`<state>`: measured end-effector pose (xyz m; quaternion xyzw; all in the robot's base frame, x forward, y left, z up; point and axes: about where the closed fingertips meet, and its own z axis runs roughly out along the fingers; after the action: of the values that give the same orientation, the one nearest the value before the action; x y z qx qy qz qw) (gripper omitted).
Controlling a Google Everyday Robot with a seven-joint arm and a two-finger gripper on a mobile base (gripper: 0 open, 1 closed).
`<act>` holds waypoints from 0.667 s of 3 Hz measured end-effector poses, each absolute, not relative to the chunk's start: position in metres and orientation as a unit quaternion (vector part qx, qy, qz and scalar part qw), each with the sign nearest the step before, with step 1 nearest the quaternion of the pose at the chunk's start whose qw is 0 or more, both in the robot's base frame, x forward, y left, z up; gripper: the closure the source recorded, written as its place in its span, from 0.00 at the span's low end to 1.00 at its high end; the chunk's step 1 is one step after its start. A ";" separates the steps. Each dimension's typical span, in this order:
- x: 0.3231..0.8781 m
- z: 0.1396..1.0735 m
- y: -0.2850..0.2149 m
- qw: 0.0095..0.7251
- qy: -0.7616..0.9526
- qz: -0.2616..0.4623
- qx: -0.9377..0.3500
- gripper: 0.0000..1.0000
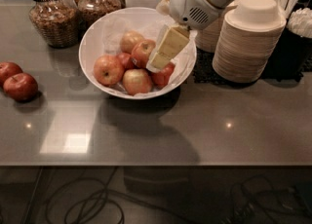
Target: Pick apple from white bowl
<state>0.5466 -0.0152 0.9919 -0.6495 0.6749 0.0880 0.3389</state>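
Observation:
The white bowl [92,38], lined with crinkled white paper, stands on the grey counter at the back centre. It holds several apples. A reddish-orange apple [108,69] with yellowish streaks lies at the bowl's front left, another [137,81] at the front, one [143,51] in the middle and a paler one [130,39] behind. My gripper [162,56] reaches in from the upper right and hangs over the right half of the bowl, its cream fingers [168,45] pointing down-left just above the apples. It holds nothing that I can see.
Two dark red apples [19,85] lie on the counter at the left. Two glass jars [48,16] stand behind the bowl at the back left. A tall stack of beige disposable bowls [248,43] stands right of the bowl, with cutlery holders behind.

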 end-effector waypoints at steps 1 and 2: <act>0.556 0.982 -0.001 0.342 0.666 0.100 -0.655 0.27; 0.565 0.972 0.007 0.343 0.664 0.104 -0.657 0.08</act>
<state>0.5645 0.0067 0.9722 -0.6566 0.6637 0.1042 0.3429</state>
